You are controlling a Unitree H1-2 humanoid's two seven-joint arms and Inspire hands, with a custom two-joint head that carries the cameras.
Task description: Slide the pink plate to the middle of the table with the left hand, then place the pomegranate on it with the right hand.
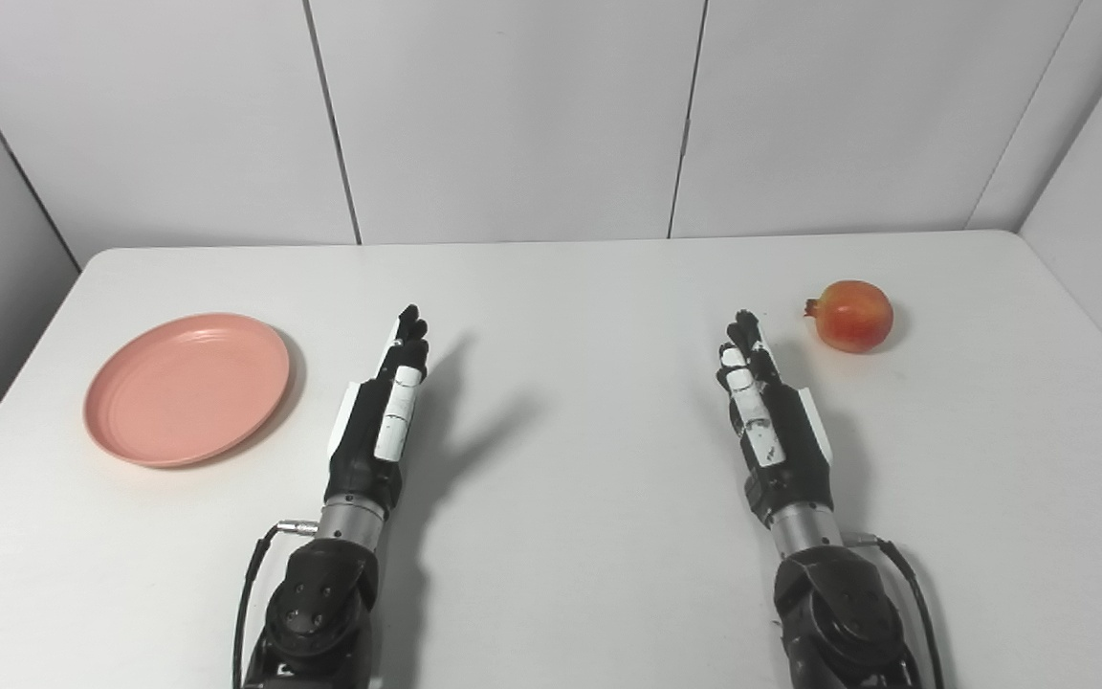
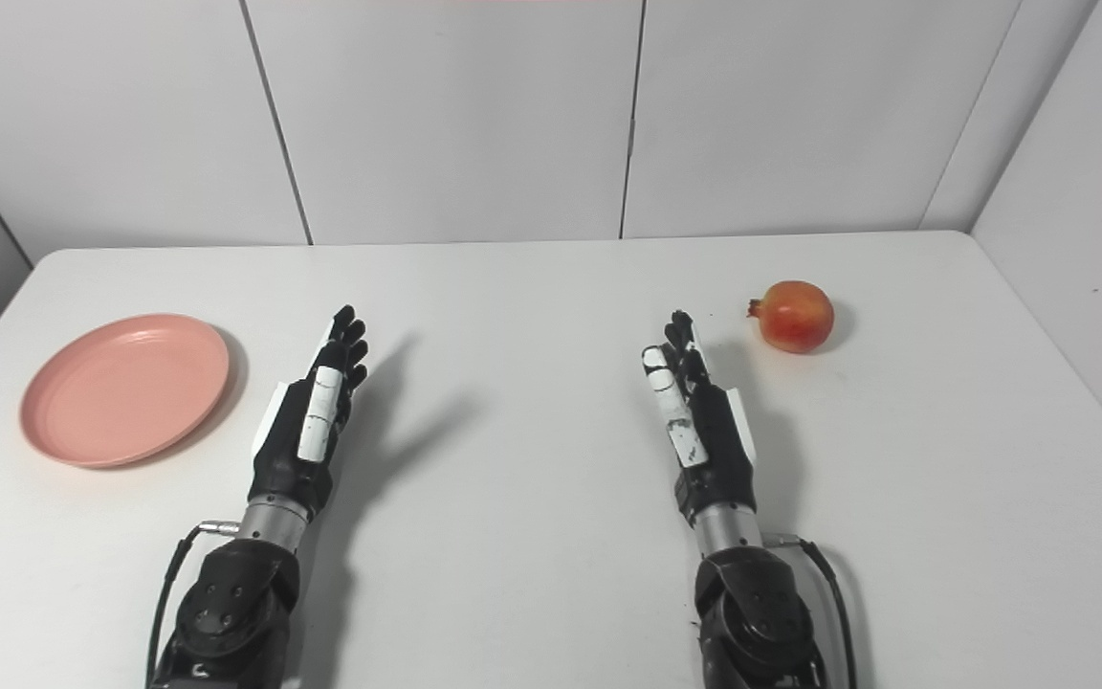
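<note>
A round pink plate (image 1: 189,387) lies flat on the left side of the white table (image 1: 570,316). A red-orange pomegranate (image 1: 850,315) rests on the table at the right, toward the back. My left hand (image 1: 386,405) is held above the table right of the plate, apart from it, open with fingers stretched forward and nothing in it. My right hand (image 1: 763,405) is also open and empty, its fingers pointing forward, with the pomegranate a short way ahead and to its right.
White wall panels (image 1: 513,115) close off the back and both sides of the table. The table's left edge runs just beyond the plate. Between the two hands is bare tabletop.
</note>
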